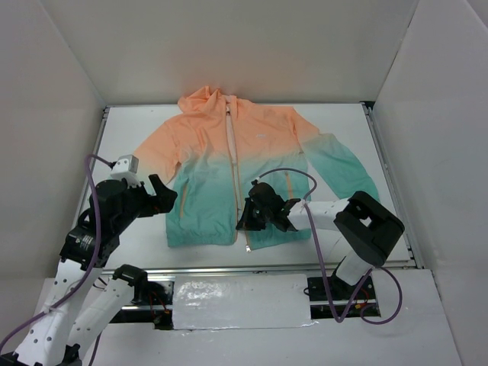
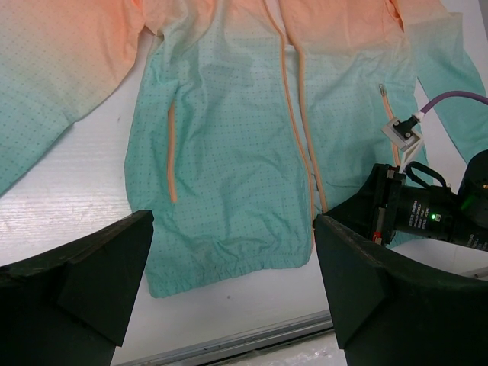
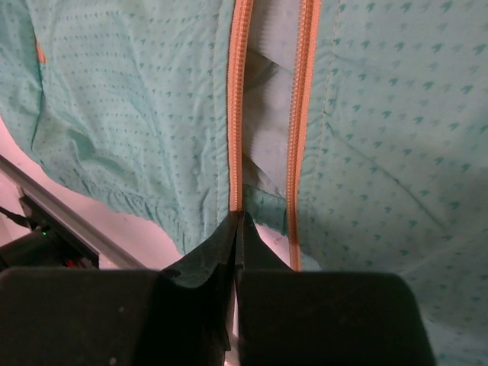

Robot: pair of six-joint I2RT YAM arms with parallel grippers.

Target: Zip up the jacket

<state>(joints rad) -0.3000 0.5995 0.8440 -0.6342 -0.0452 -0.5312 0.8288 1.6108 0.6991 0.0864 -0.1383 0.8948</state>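
Overhead view of a white table (image 1: 343,229) inside a white-walled enclosure, with two robot arms mounted at its 6 o'clock edge.

At 8 o'clock from the jacket (image 1: 221,175), the left pincer (image 1: 164,197) sits near the teal end of the sleeve (image 1: 156,156) on that side. Its fingers are spread as wide as they go, and it holds nothing. From the left wrist camera, the two black fingers (image 2: 99,282) frame the lower front of the jacket from above.

The jacket lies flat on its back in the middle of the table. Its hood points to 12 o'clock, its hem to 6 o'clock, and its sleeves angle out towards 8 and 4 o'clock. The fabric is orange-peach at the top and fades to teal at the hem and cuffs. An orange pocket slit (image 2: 171,152) shows on each front panel.

The zipper (image 1: 231,152) runs down the centre. In both wrist views its two tapes lie side by side with a gap between them, unjoined along the lower front.

At the hem, at 6 o'clock, the right pincer (image 1: 248,217) has its fingers pressed fully together. They are empty, just over the bottom end of one zipper tape, the left-hand one in the right wrist view. The other tape (image 3: 299,137) lies just beside it.

The right arm (image 1: 370,221) reaches in from 4 o'clock, and a purple cable (image 1: 305,179) loops above it.
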